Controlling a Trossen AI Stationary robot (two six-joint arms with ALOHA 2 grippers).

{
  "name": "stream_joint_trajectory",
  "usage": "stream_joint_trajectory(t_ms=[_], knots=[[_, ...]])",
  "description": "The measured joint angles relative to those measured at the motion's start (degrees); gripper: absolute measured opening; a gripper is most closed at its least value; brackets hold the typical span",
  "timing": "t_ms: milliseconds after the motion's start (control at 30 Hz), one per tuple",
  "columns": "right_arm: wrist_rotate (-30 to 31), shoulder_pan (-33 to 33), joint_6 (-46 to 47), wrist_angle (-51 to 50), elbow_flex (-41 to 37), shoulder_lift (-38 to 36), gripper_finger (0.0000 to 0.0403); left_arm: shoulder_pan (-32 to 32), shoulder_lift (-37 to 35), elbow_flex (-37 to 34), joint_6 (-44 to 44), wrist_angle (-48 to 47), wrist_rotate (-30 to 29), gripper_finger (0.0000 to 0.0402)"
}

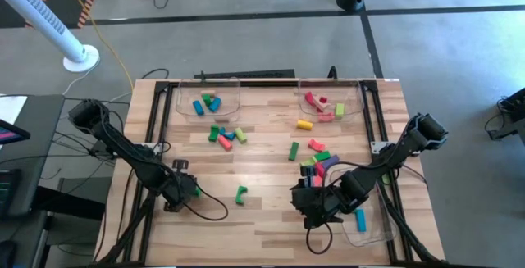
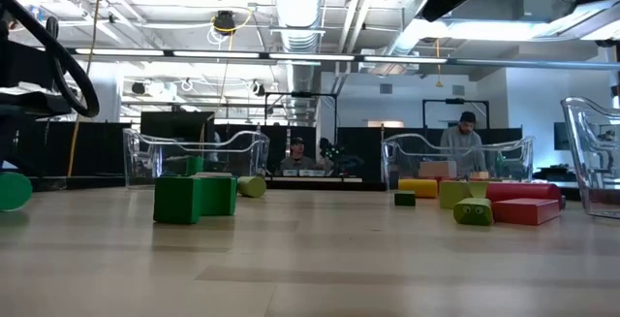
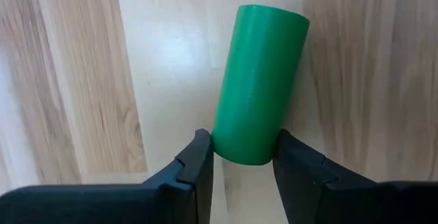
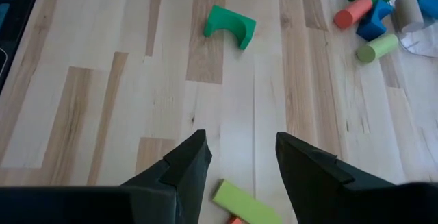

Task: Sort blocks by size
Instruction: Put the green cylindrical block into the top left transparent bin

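Observation:
A green cylinder block (image 3: 259, 80) lies on its side on the wooden table near the left edge (image 1: 196, 191); its round end also shows in the low view (image 2: 12, 191). My left gripper (image 3: 243, 142) (image 1: 180, 191) stands over it, shut on one end. My right gripper (image 4: 239, 145) (image 1: 316, 201) hangs open above the table at the near right, holding nothing. A yellow-green bar (image 4: 246, 207) lies just beneath it. A green arch block (image 4: 229, 24) (image 1: 240, 193) sits between the two grippers. My left gripper pinches the green cylinder at one end (image 3: 243, 157), one finger on each round side. The fingers (image 3: 198, 162) come steeply from above and lie across the cylinder. The cylinder lies flat on the table.
Clear trays stand at the far left (image 1: 207, 96), far right (image 1: 332, 100) and near right (image 1: 365, 223), each holding a few blocks. Loose blocks lie mid-table (image 1: 225, 134) and in a heap by the right gripper (image 1: 318, 163). People sit beyond the table (image 2: 463, 141).

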Motion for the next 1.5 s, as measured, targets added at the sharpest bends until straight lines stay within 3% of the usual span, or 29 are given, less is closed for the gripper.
stream_joint_trajectory(t_ms=[233, 567, 767, 1000, 1300, 1500], knots=[[0.0, 0.0, -0.5, 0.0, 0.0, 0.0, 0.0202, 0.0, 0.0, 5.1, 4.5, -0.8, -3.6, 0.0116], [0.1, -0.4, -9.9, 8.2, 0.0, 0.0, 0.0202, 3.3, -5.5, 14.3, 15.4, -1.0, -17.2, 0.0116], [0.1, -2.2, -21.6, 19.4, 0.0, 0.9, 0.0202, 8.2, -10.6, 14.3, 23.0, 9.9, -17.1, 0.0115], [-0.2, -6.3, -31.7, 30.7, 0.0, 4.8, 0.0202, 12.2, -11.1, 14.2, 28.9, 15.9, -15.2, 0.0115], [-0.2, -10.3, -35.6, 38.6, 0.0, 8.0, 0.0202, 13.2, -7.9, 14.2, 32.2, 19.5, -15.8, 0.0115], [-3.7, -11.2, -36.2, 42.3, 0.0, 8.0, 0.0202, 13.2, -3.3, 14.1, 36.3, 27.5, -15.8, 0.0115]])
